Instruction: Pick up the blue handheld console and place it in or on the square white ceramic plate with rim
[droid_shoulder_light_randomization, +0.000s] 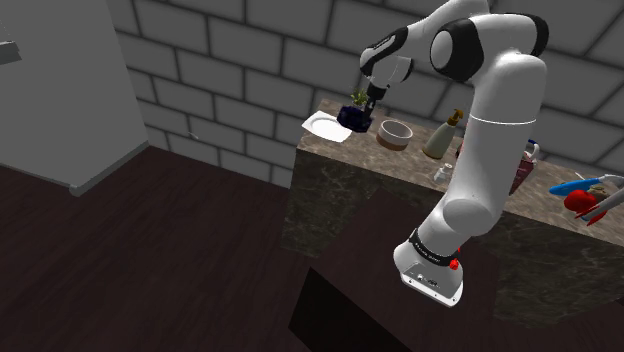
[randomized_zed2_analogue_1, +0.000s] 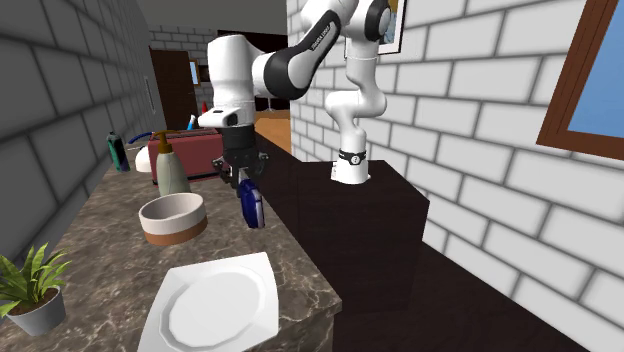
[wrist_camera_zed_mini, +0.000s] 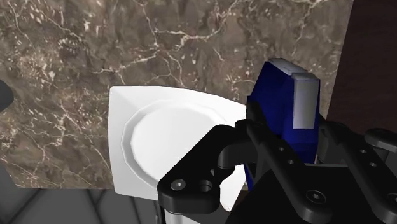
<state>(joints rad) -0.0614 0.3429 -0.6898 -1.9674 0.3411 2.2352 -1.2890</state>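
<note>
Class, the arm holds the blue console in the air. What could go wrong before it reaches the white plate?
1. The blue handheld console hangs upright from the black fingers, clasped by one end; it could swing or slip out.
2. The square white rimmed plate lies at the marbled counter's very end; a hard or off-centre drop might push it over.
3. The round bowl stands close beside the path.

Arm (droid_shoulder_light_randomization: 490, 130) outstretched, fingers (wrist_camera_zed_mini: 264, 149) tight on blue console (wrist_camera_zed_mini: 280, 105)
</note>
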